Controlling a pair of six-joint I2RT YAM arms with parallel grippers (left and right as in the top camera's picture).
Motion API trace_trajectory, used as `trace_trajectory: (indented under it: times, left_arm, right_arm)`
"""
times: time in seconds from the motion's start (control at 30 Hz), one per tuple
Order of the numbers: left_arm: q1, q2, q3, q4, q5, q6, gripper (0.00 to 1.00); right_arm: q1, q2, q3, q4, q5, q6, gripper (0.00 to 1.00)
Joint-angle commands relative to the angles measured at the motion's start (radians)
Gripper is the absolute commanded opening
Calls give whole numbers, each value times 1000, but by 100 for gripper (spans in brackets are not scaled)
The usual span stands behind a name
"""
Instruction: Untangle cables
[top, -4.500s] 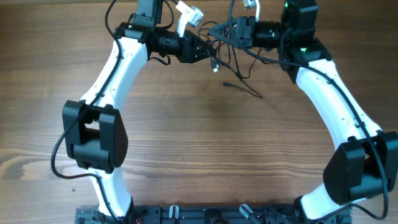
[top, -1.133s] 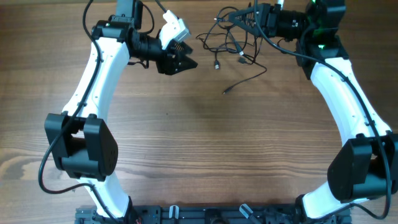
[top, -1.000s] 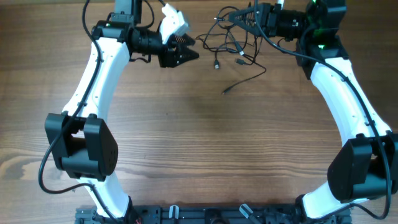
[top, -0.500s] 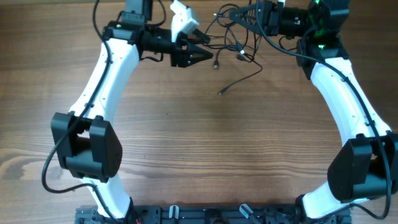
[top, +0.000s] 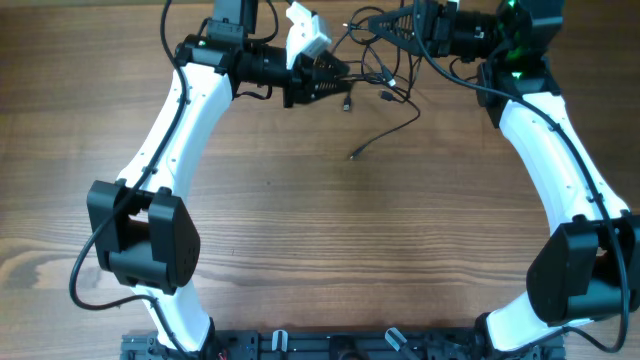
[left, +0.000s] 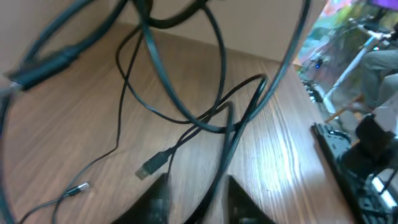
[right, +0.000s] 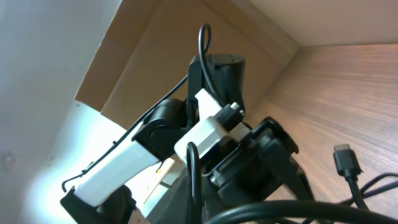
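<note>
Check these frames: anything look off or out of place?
Thin black cables form a knotted clump at the wooden table's far edge, bunched at the right gripper; one plug-ended strand trails loose toward centre. No damage visible.

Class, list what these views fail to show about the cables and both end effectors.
Overhead: cables too thin and overlapped to trace single strands; right end effector: fingertips visible, grip unclear.
Left wrist: left end effector blurred, cut by bottom edge; grip unclear.
Right wrist: own fingers cut by bottom edge.
</note>
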Motion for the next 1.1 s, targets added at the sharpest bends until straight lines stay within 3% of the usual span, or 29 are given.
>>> trace_trajectory:
  times: [0.0,0.1,0.43,0.63,0.7,0.9,1.07]
  left_arm:
    - [4,-19,-5,6,-47,0,4]
    - [6,-19,-5,12,-71,-19,4]
    - [141,-19,-5,104,-269,-343,4]
    - [269,-19,-5,41,-277,-358,4]
    - [303,-19,-5,20,-277,-358,4]
    - [404,-25,-5,-48,-284,-357,4]
    - [471,-48,-5,-77,-336,-357,4]
  right_arm:
    - [0,-37,24,63,-34,55,5]
    - [0,-37,24,80,-34,70,5]
    - [-13,-37,24,78,-34,62,5]
    - [-50,-37,21,31,-34,19,4]
    - [-63,-37,19,-41,-31,-39,5]
    - [-115,-37,19,-481,63,-365,5]
    - [-123,-37,19,-749,263,-532,5]
